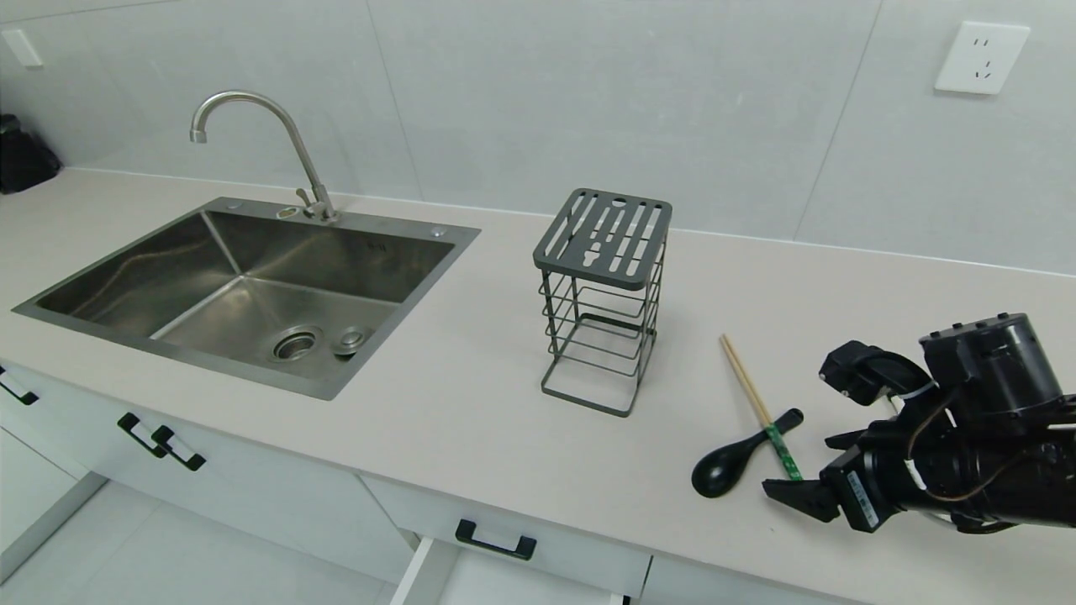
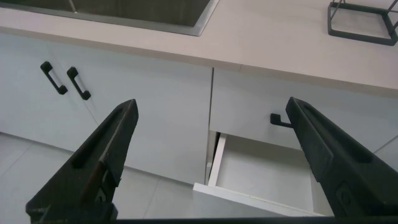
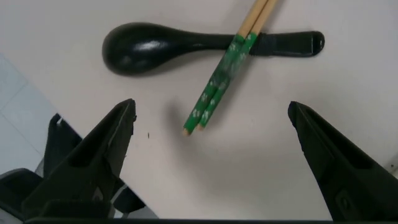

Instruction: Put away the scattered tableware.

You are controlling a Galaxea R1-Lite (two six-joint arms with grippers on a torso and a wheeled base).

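Observation:
A black spoon (image 1: 740,458) lies on the beige counter (image 1: 471,395) near its front edge, right of a dark wire cutlery rack (image 1: 601,302). A pair of wooden chopsticks (image 1: 759,406) with green tips lies across the spoon's handle. My right gripper (image 1: 811,433) hovers open just right of them, a little above the counter. In the right wrist view the spoon (image 3: 186,45) and chopsticks (image 3: 224,81) sit just ahead of the open gripper (image 3: 211,168). My left gripper (image 2: 211,155) hangs open and empty above counter height, facing the cabinet fronts.
A steel sink (image 1: 336,260) with a curved faucet (image 1: 286,143) fills the counter's left. A drawer (image 2: 261,174) under the counter stands partly open, also seen as the drawer (image 1: 496,580) below the rack. A wall socket (image 1: 981,57) is at the upper right.

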